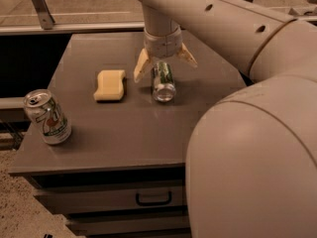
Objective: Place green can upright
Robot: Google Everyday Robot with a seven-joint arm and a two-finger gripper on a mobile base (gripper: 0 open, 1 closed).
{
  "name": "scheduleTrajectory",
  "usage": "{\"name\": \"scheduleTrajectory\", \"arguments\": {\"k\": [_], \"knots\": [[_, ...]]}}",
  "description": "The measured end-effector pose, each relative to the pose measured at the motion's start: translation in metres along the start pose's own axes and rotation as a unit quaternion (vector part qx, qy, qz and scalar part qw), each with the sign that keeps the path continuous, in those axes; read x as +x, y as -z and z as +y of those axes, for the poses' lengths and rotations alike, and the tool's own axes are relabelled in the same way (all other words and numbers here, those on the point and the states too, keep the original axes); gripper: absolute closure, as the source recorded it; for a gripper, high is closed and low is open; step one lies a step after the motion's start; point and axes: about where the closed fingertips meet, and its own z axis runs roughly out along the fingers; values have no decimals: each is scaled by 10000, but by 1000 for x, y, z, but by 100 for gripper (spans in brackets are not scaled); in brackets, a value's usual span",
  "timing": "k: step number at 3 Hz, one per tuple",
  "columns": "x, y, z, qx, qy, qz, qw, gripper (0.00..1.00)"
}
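1. We're at the grab step. The gripper (pixel 165 68) hangs over the green can (pixel 163 82), fingers (pixel 141 66) spread wide on either side, gripping nothing.
2. Next move, we reckon: close, lift, then tip it onto one end.
3. The can lies on its side mid-surface (pixel 124 133), nearer the back edge. Dark green speckled body, shiny silver end facing the front edge.

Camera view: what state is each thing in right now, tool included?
Green can: lying on its side, silver end toward the camera, not yet upright.
Tool: open, low over the can's far end, one finger on each side.
7UP can: upright, near the table's front left corner.
Sponge: lying flat, left of the green can.
Drawer: shut.
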Motion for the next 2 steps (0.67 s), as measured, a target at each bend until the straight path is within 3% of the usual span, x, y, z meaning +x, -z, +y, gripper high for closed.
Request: {"name": "scheduleTrajectory", "arguments": {"k": [1, 2], "knots": [[-3, -2, 0, -131, -7, -33, 9999, 0], [-3, -6, -1, -596, -94, -35, 9982, 0]]}}
